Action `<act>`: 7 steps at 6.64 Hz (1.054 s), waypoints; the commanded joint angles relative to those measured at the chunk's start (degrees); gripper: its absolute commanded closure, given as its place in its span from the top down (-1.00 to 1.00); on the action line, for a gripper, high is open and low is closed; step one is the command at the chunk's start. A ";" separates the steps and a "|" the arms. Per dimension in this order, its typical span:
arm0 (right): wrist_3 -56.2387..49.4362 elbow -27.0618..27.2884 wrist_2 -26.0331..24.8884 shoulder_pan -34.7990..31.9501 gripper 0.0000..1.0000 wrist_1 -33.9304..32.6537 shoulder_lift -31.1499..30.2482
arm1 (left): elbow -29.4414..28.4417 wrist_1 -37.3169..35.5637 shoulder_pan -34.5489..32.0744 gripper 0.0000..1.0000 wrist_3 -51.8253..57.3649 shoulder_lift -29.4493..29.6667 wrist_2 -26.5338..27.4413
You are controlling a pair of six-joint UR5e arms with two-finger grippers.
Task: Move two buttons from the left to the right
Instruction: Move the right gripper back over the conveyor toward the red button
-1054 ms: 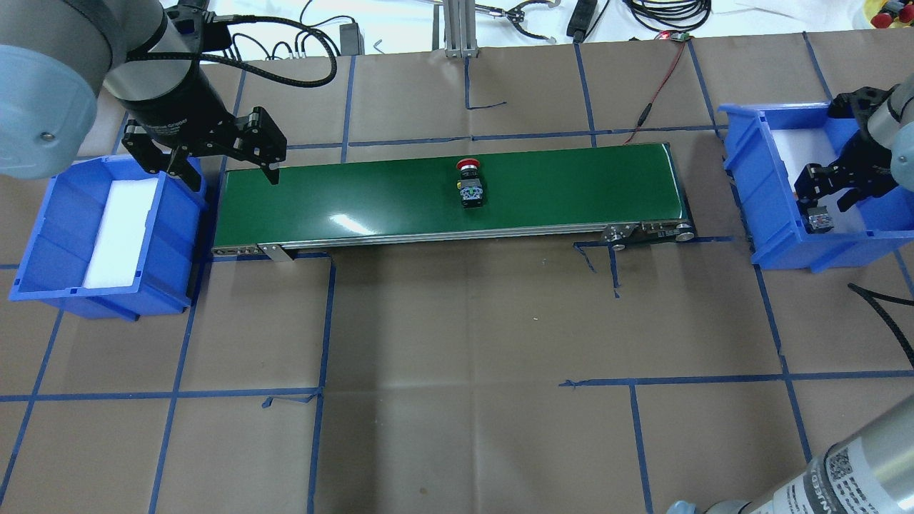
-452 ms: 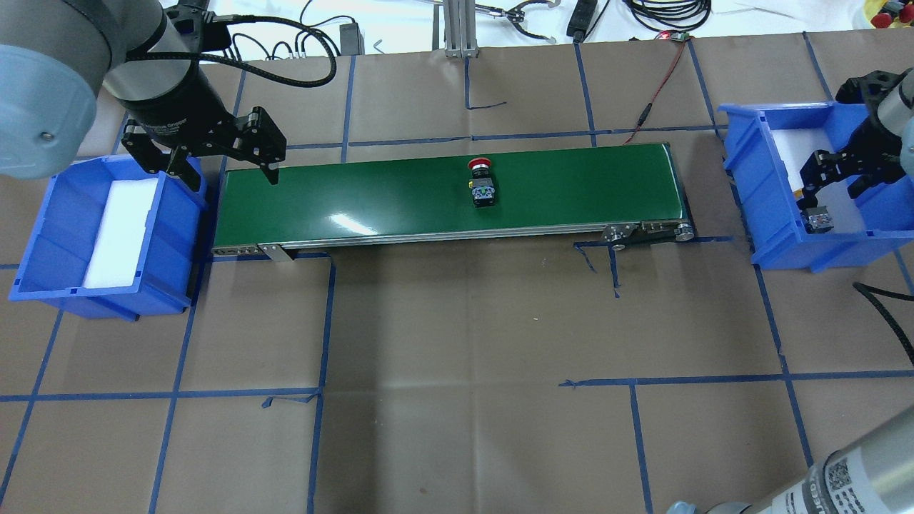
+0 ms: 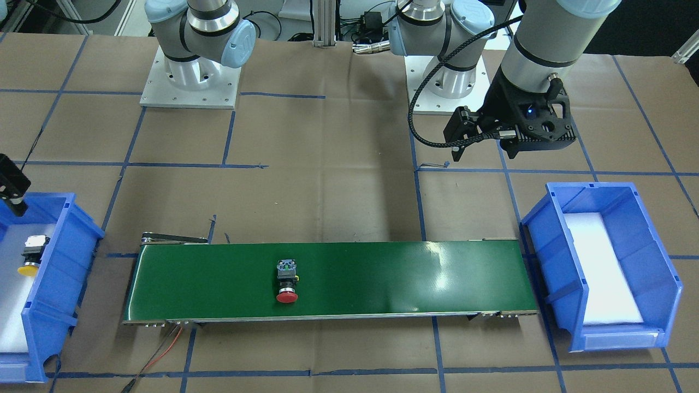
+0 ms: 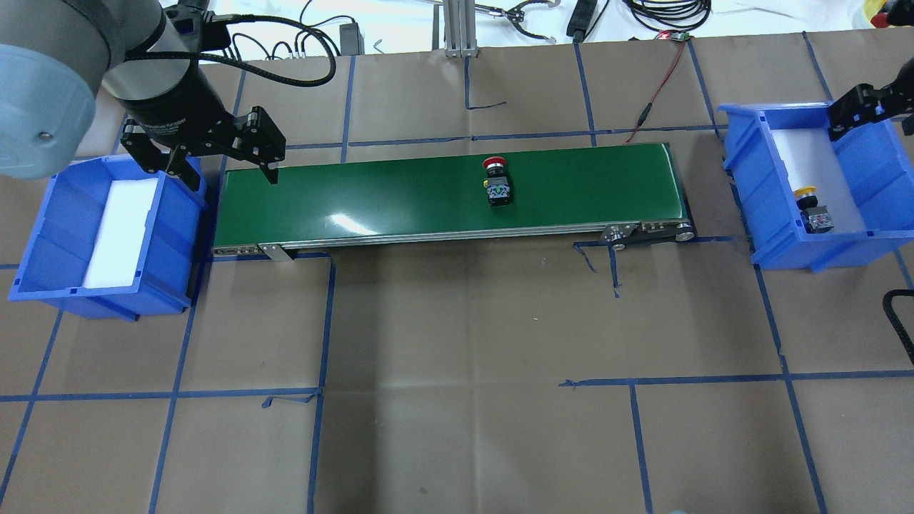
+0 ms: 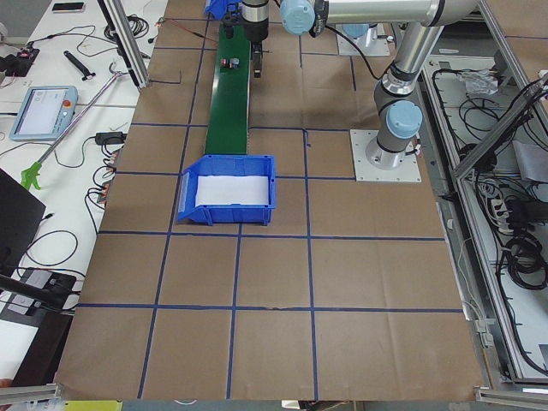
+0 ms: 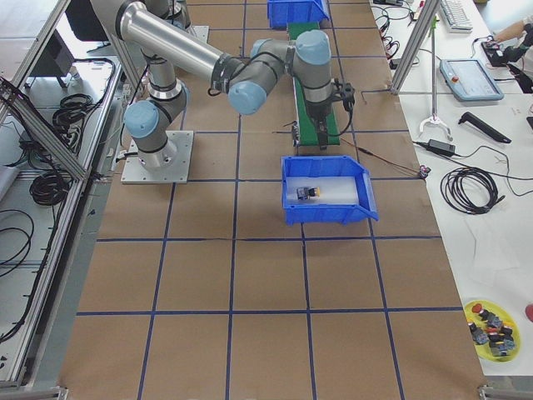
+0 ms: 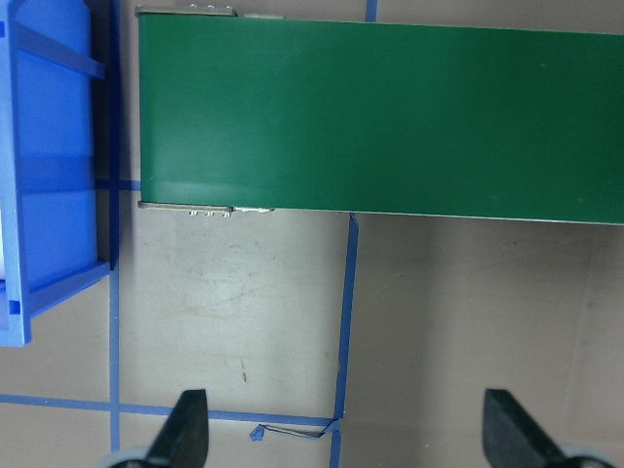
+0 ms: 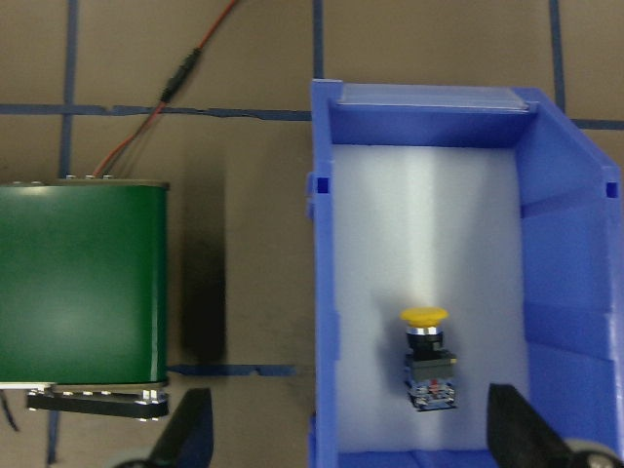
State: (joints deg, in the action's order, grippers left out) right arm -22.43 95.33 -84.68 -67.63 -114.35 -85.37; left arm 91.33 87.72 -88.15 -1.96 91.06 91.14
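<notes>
The red-capped button (image 4: 497,182) lies on its side on the green conveyor belt (image 4: 385,193), right of the middle; it also shows in the front view (image 3: 286,281). The yellow-capped button (image 8: 426,356) lies inside the right blue bin (image 4: 767,214), free of any gripper. My right gripper (image 8: 353,439) hangs open and empty high above that bin and the belt's end. Over the belt's left end, my left gripper (image 4: 232,175) is open with nothing between its fingers (image 7: 190,429).
The left blue bin (image 4: 43,235) holds only a white foam liner. A red wire (image 4: 660,78) runs from the belt's far right corner to the back edge. Cables and tools lie beyond the brown paper at the back.
The red button has ridden rightward along the belt. My right gripper has risen and pulled back from the right bin, uncovering the yellow button lying there. The left arm has stayed put.
</notes>
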 commanded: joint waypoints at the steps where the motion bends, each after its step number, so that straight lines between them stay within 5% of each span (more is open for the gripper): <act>1: 13.92 -0.15 1.01 -9.57 1.00 7.85 -1.55 | -0.01 0.00 -0.01 1.00 0.02 -0.09 0.00; 4: 22.16 -0.06 -3.87 -20.74 1.00 11.00 -0.24 | 0.08 0.00 -0.01 1.00 0.02 -0.09 0.00; 7: 21.99 0.55 -5.14 -22.63 1.00 2.66 4.32 | 0.08 0.00 -0.01 1.00 0.02 -0.09 0.00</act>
State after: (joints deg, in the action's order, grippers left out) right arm -0.39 95.71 -89.57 -89.98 -109.16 -82.82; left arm 91.40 87.75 -88.15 -1.93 91.02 91.14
